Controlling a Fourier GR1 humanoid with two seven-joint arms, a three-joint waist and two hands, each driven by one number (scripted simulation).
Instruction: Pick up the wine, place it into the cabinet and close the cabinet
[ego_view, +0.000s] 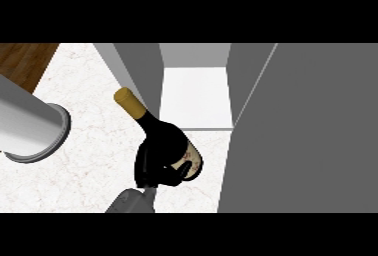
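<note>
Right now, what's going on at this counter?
One black hand is curled round a dark wine bottle, holding it tilted above the marble counter, its gold-capped neck pointing up and left. Which hand it is cannot be told. The cabinet just behind stands open, its door swung out to the right. The bottle is not yet inside.

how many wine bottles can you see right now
1. The wine bottle is held in the hand above the counter, just in front of the open cabinet. Others could be hidden behind the cabinet door.
</note>
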